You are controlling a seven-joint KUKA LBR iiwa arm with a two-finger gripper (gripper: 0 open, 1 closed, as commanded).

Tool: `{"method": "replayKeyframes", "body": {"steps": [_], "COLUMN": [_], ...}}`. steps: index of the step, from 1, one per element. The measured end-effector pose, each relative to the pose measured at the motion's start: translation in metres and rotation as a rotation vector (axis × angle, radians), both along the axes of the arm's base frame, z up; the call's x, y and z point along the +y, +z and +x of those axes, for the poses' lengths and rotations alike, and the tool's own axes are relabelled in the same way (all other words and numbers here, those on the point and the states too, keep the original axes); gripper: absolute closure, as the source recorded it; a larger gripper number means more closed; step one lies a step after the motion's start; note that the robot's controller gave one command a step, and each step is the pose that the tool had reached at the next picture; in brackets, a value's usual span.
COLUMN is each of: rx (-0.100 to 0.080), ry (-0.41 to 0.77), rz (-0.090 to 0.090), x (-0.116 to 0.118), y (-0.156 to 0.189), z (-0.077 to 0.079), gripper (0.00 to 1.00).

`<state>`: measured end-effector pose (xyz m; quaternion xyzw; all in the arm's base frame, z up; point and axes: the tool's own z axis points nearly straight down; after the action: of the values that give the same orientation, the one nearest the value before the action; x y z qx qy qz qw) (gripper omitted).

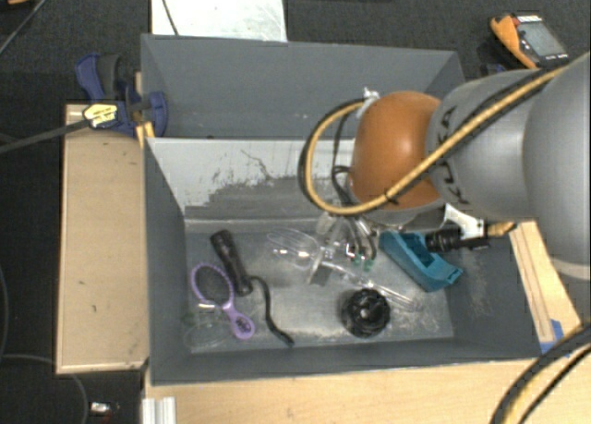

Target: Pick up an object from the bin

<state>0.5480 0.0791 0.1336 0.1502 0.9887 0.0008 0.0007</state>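
Near the left wall of the grey metal bin (277, 90) lie a purple plastic loop (220, 293) and a black cylindrical stick (229, 262). Mid-floor, the gripper (340, 251) hangs over a clear bulbous plastic piece (294, 249); how its grip stands is not discernible. A round black cap (367, 311) sits nearer the front edge, and a blue plastic block (422, 263) lies to the right.

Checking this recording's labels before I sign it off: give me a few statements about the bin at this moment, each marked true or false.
The hand hangs over a clear plastic item near the middle of the bin. True.
The purple looped item lies at the right. False: it lies at the left.
A round black item lies near the front wall. True.
The teal item touches the purple one. False: it lies far right, under the arm.
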Motion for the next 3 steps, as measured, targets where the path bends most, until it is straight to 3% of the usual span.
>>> {"method": "replayKeyframes", "body": {"steps": [1, 2, 3], "rx": [-0.008, -0.001, -0.001], "ry": [0.028, -0.254, -0.254], "rz": [-0.001, 0.004, 0.004], "x": [-0.012, -0.008, -0.008], "y": [-0.039, -0.061, -0.061], "z": [0.014, 0.012, 0.012], "gripper": [0.0, 1.0, 1.0]}}
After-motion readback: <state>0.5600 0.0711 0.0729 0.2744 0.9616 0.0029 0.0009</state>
